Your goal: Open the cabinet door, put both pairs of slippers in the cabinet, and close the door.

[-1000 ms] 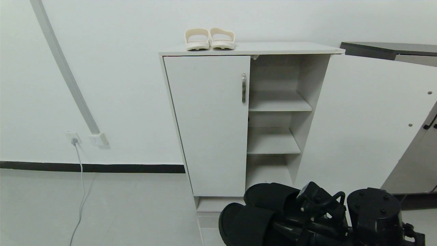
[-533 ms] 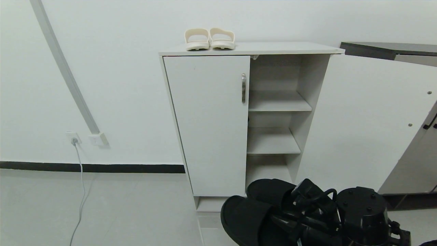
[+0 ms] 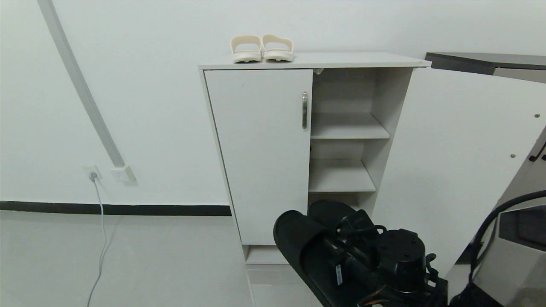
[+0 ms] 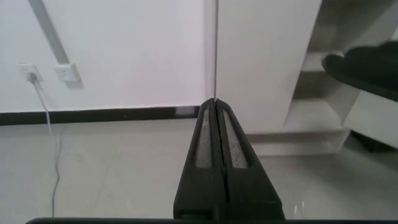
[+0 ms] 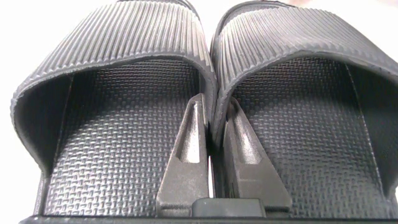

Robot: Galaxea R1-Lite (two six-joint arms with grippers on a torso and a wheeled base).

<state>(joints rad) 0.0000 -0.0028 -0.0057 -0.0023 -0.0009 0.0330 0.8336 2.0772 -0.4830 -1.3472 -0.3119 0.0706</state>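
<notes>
Right gripper (image 5: pixel 214 104) pinches inner straps of black ribbed rubber slippers (image 3: pixel 305 243), carrying both as one, aimed at open side of white two-door cabinet (image 3: pixel 260 157). Left gripper (image 4: pixel 216 109) pressed together, empty.

The right gripper (image 5: pixel 214 104) pinches the adjoining inner walls of the two black slippers (image 5: pixel 118 155).

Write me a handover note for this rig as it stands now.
Right hand: shut on black slippers, pinching the inner walls of both, held before the cabinet's lowest bay.
Left hand: shut, empty, low, facing the cabinet.
White slippers: on the cabinet top.
Done: right door open.
Left: shelve the black pair, fetch and shelve the white pair, close the door.
</notes>
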